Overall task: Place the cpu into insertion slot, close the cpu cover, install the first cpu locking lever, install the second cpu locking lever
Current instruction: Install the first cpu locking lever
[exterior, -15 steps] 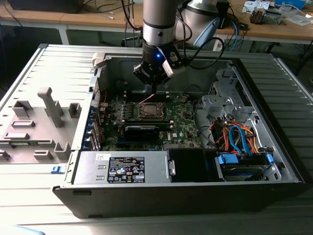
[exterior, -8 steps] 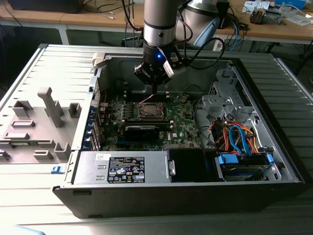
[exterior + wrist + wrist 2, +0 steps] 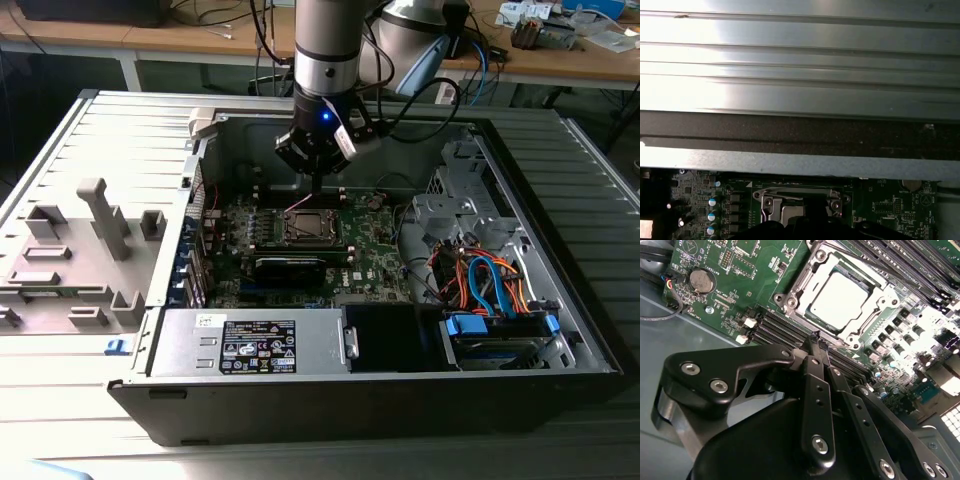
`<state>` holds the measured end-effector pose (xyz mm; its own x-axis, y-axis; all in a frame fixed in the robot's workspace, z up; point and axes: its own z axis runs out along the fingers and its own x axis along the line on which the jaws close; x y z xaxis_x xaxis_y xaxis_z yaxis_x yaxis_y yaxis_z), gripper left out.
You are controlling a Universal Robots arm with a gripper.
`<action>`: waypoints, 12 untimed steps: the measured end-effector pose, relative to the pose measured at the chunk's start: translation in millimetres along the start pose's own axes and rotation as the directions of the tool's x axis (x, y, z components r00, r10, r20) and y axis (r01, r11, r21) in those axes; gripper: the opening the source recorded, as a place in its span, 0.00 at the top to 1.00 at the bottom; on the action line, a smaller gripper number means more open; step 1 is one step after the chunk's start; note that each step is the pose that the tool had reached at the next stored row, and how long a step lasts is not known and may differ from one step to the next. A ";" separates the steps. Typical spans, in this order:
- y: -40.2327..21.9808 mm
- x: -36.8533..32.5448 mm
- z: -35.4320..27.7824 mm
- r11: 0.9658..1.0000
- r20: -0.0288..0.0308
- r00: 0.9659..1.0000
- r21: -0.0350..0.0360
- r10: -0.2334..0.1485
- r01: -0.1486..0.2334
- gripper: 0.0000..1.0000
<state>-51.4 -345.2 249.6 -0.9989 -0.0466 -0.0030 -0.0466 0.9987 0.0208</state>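
Black, bolted gripper linkage fills the foreground of the second wrist view, its fingers drawn together to a narrow tip with nothing between them.

Pale silvery-grey square cpu lies flat inside the silver-rimmed square insertion slot on the green circuit board, seated so the frame can bear on it.

Thin silver cpu cover frames the chip and appears lowered over it, judging by that view.

Thin metal locking lever runs along one side of the socket; whether it is latched cannot be told.

Open grey computer case holds the board, with the gripper poised just above the socket, presumably to press on the fittings.
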 end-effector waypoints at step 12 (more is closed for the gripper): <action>-0.1 0.0 2.8 1.000 0.000 1.000 0.000 0.000 0.000 0.89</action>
<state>-51.4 -345.2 246.8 -0.9989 -0.0466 -0.0029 -0.0467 0.9987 0.0207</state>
